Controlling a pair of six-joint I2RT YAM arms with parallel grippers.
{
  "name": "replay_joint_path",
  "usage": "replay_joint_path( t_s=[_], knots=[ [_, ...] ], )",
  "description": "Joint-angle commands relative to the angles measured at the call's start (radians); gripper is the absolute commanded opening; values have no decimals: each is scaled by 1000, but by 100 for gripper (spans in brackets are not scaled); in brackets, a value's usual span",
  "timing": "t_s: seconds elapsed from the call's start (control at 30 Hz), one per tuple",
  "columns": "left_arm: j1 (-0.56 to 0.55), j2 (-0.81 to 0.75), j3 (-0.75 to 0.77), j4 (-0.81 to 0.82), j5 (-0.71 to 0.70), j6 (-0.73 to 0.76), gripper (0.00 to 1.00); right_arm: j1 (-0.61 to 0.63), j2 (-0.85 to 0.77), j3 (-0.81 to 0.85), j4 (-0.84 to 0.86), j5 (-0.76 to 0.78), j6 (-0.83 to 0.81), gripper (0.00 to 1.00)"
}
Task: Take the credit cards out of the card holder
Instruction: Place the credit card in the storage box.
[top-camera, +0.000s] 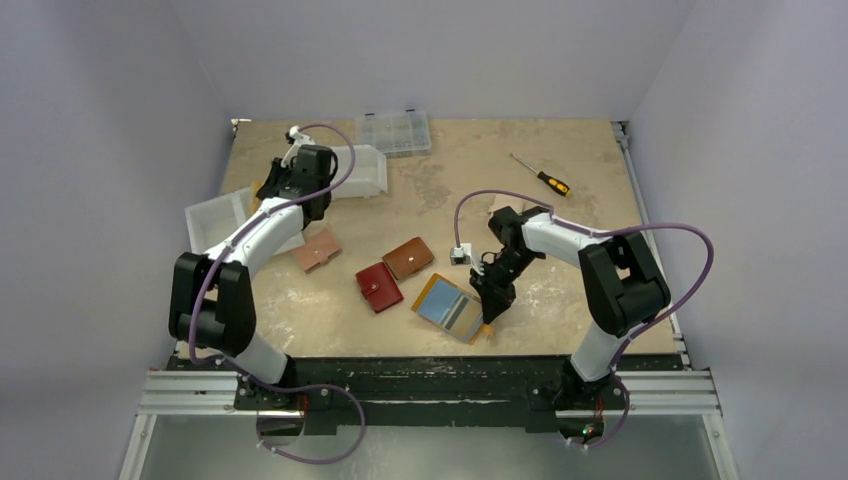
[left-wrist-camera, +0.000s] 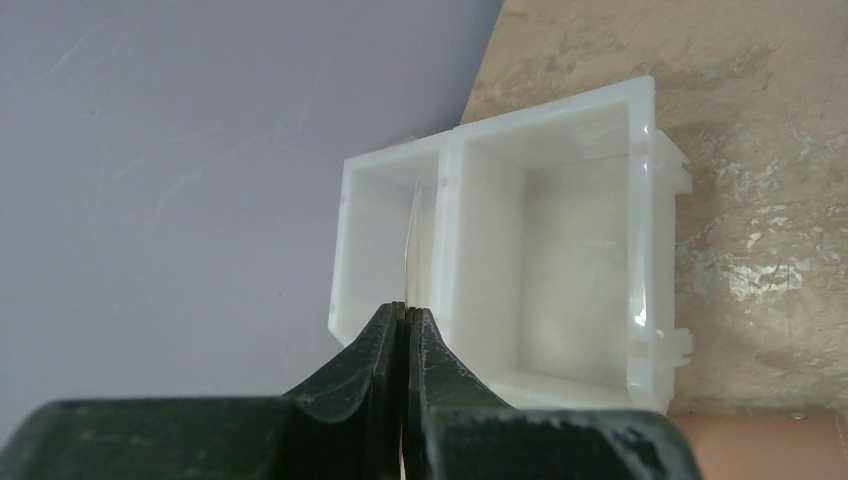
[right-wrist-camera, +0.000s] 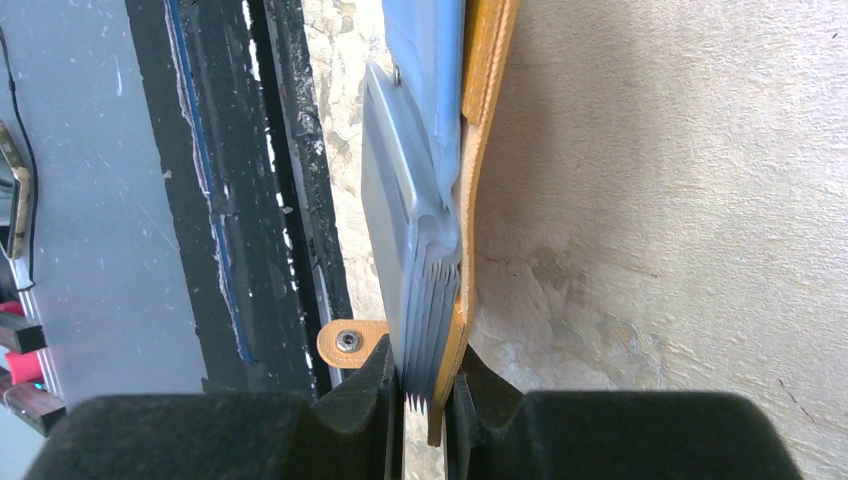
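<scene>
1. Your left gripper (left-wrist-camera: 405, 315) pinches a whitish credit card (left-wrist-camera: 413, 250) edge-on above the white bin (left-wrist-camera: 640, 200), seemingly poised to drop it.
2. Your right gripper (right-wrist-camera: 425, 385) clamps the open card holder (right-wrist-camera: 485, 120) near the table (top-camera: 600, 180) front edge, likely to steady it.

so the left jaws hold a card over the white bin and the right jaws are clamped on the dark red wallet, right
No, the right jaws are clamped on the mustard-yellow card holder, not the dark red wallet; the right wrist view shows it. The left jaws do hold a card over the white bin.
</scene>
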Motion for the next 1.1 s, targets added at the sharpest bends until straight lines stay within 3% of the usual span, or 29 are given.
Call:
replay_joint_path(
  t_s=[0.0, 0.73, 0.77, 0.83, 1.0, 1.07],
  knots=[
    [12, 33, 70, -77, -46, -132, 0, 0, -29, 3, 46, 84, -35, 5],
    [78, 337, 258, -245, 16, -440, 0, 1, -13, 3, 46, 92, -37, 5],
    [83, 339, 257, -241, 21, -447, 3, 0, -14, 3, 46, 92, -37, 5],
    [89, 353, 263, -251, 24, -467, 32, 1, -14, 3, 46, 92, -37, 5],
    [95, 364, 311, -307, 51, -510, 58, 2, -18, 2, 45, 88, -40, 5],
    [95, 332, 328, -312, 78, -518, 64, 2, -19, 1, 43, 87, -40, 5]
  ],
)
